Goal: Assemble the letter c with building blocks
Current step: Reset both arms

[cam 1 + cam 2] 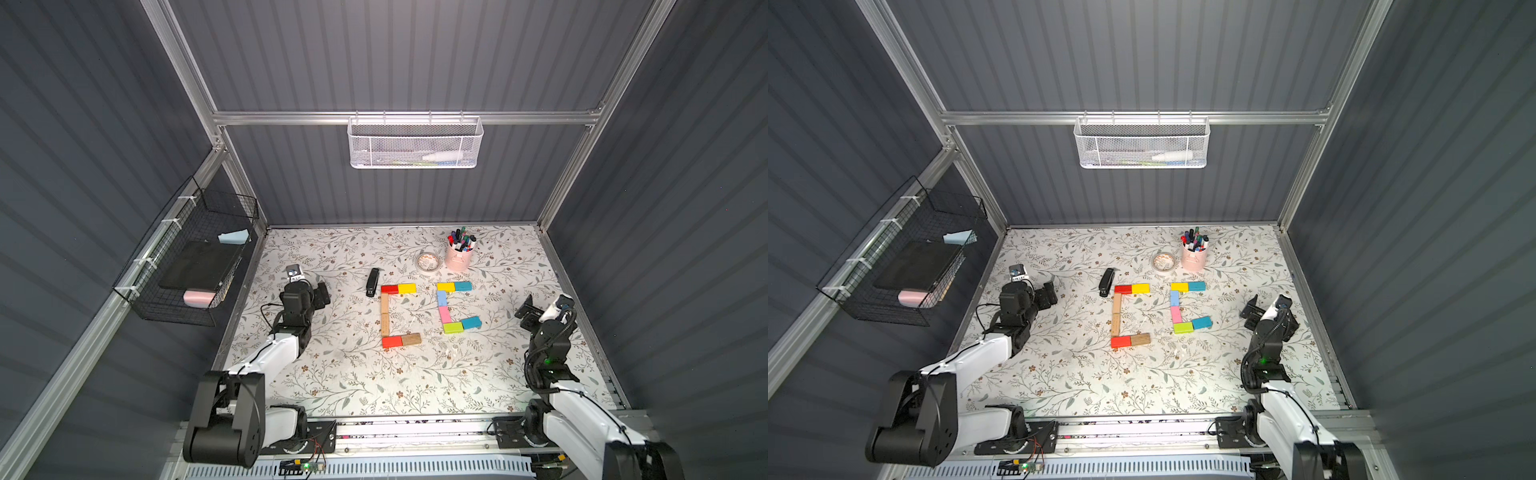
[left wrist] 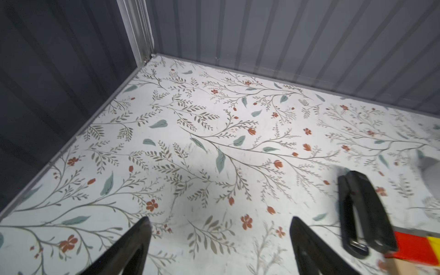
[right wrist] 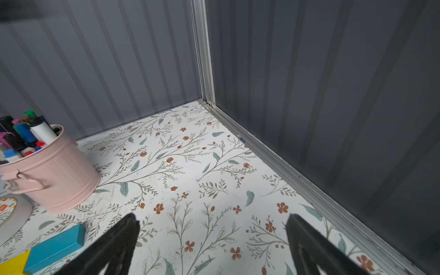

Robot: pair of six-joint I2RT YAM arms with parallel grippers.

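Note:
The building blocks lie flat on the floral table in two C shapes in both top views. One C is made of red, yellow, plain wood and red blocks. The other holds yellow, teal, pink and lime green blocks. My left gripper hangs open and empty to the left of them, by the stapler. To the right of the blocks my right gripper is open over bare table. A teal block shows beside it.
A black stapler lies just left of the red top block. A pink bucket of markers and a tape roll stand behind the blocks. Wire baskets hang on the left and back walls.

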